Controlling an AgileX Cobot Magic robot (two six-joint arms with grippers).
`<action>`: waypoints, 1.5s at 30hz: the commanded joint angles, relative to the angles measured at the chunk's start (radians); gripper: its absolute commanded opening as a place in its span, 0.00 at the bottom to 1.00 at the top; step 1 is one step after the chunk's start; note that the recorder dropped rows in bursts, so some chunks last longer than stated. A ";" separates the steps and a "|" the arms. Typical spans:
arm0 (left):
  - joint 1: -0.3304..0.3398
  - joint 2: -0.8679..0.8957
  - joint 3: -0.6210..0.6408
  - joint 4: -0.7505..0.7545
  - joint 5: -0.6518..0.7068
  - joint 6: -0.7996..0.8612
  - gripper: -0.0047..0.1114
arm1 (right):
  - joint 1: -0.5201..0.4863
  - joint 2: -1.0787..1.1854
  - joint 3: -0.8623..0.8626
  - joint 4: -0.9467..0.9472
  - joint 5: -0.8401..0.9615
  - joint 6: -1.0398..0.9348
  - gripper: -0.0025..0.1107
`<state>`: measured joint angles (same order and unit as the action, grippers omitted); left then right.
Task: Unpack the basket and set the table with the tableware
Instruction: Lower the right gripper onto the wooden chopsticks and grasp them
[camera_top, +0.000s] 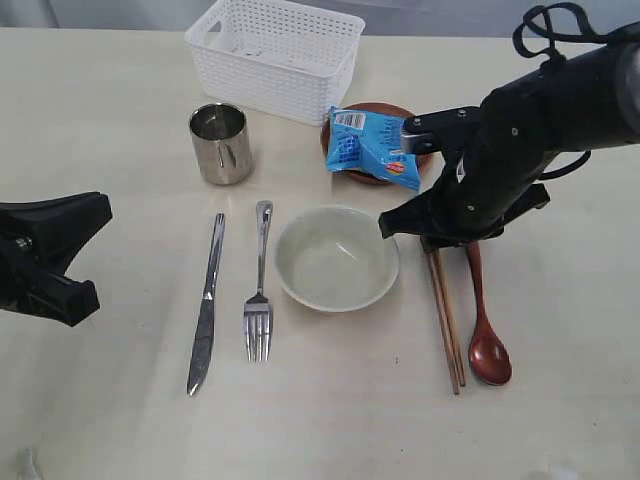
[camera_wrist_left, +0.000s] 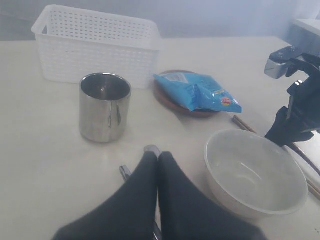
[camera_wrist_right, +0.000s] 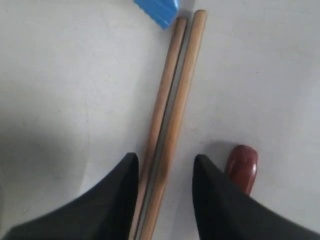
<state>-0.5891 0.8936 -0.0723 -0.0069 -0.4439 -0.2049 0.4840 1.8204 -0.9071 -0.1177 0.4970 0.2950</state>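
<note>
**A:** What is closest to you?

**B:** On the pale table (camera_top: 110, 110), the steel knife (camera_top: 206, 305) and the fork (camera_top: 259, 290) lie side by side, with their handles pointing away from me. On the right lies the red-brown spoon (camera_top: 487, 330), and the brown chopsticks (camera_top: 445, 320) are just beside it and parallel to it.

**A:** And your pincers?

**B:** My right gripper (camera_wrist_right: 165, 159) is low over the far ends of the chopsticks. Its fingers are apart, one on each side of the pair, and the sticks lie flat on the table. My left gripper (camera_wrist_left: 158, 156) is at the left side, with its fingers pressed together and nothing between them.

**A:** What is further back?

**B:** The cream bowl (camera_top: 337, 257) stands upright between the fork and the chopsticks. Behind it on the left is the shiny steel mug (camera_top: 221, 144), also upright. On the right is the brown round plate (camera_top: 390, 107), and a blue packet (camera_top: 372, 147) lies across it. Farthest is the white basket (camera_top: 275, 55) with lattice sides, near the far edge of the table.
</note>
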 joint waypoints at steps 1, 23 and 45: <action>-0.002 -0.005 0.007 0.000 -0.003 -0.005 0.04 | -0.006 0.002 0.001 -0.075 -0.018 0.080 0.33; -0.002 -0.005 0.007 0.000 -0.003 -0.005 0.04 | -0.006 0.059 0.001 -0.114 -0.078 0.140 0.33; -0.002 -0.005 0.007 0.007 -0.003 -0.001 0.04 | -0.004 0.025 -0.023 -0.111 -0.029 0.213 0.02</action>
<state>-0.5891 0.8936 -0.0723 -0.0069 -0.4439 -0.2049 0.4840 1.8702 -0.9145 -0.2261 0.4422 0.4999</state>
